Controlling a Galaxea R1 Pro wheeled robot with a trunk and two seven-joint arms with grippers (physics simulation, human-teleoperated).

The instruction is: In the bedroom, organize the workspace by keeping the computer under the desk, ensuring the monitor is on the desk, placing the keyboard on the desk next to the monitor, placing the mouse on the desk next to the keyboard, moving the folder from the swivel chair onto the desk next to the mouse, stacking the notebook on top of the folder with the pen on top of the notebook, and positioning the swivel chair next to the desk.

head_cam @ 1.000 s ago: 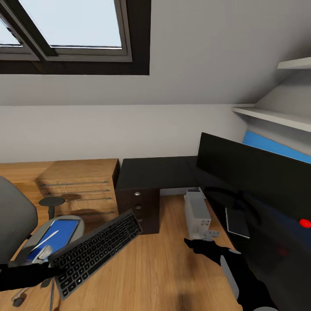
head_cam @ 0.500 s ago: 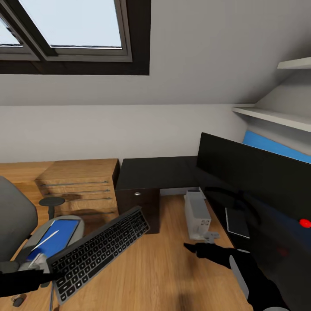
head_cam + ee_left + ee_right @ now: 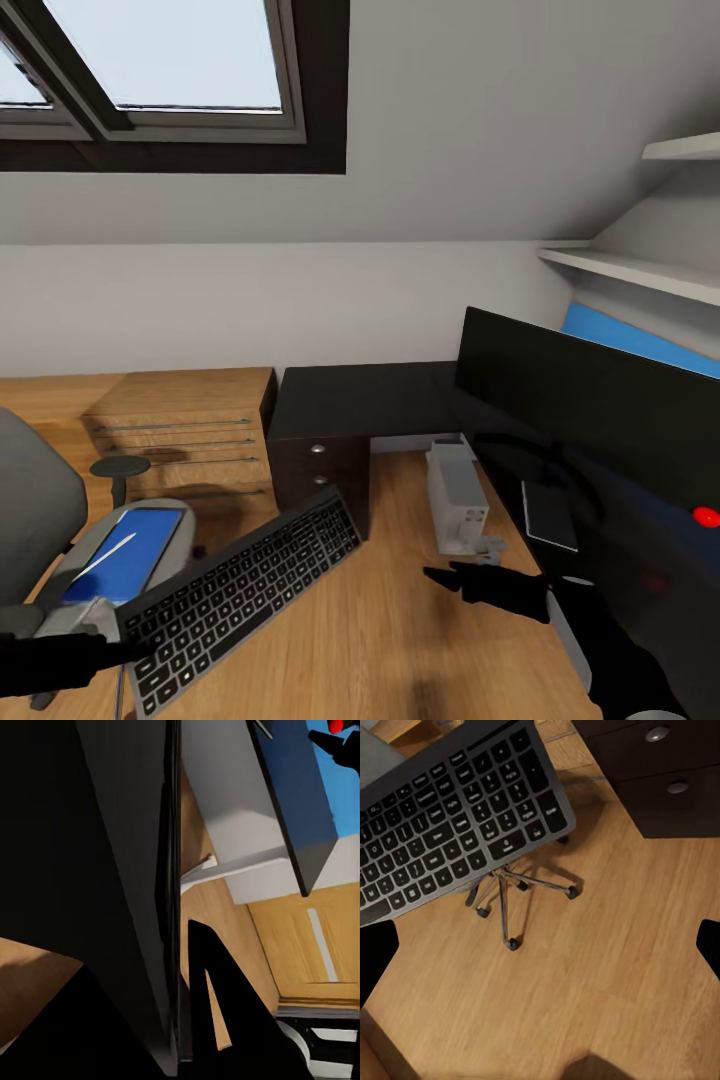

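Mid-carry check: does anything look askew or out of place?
Yes: the keyboard hangs tilted over the floor, held at one end by the left gripper. The pen lies on the folder on the chair.

Even, bright daylight from the skylight point(image 3: 165, 55), renders sharp, no glare. Soft shadows on the floor point(image 3: 607, 967) under the keyboard point(image 3: 457, 810); black desk point(image 3: 360, 400) and monitor point(image 3: 590, 400) lose surface detail. Left wrist view mostly dark, close surfaces blurred

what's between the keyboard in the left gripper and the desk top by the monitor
Nothing visible blocks it. The flat black keyboard, held at its near end by the left gripper, hangs over open wooden floor. The long black desk top beside the wide black monitor lies beyond it, with a dark notebook on top.
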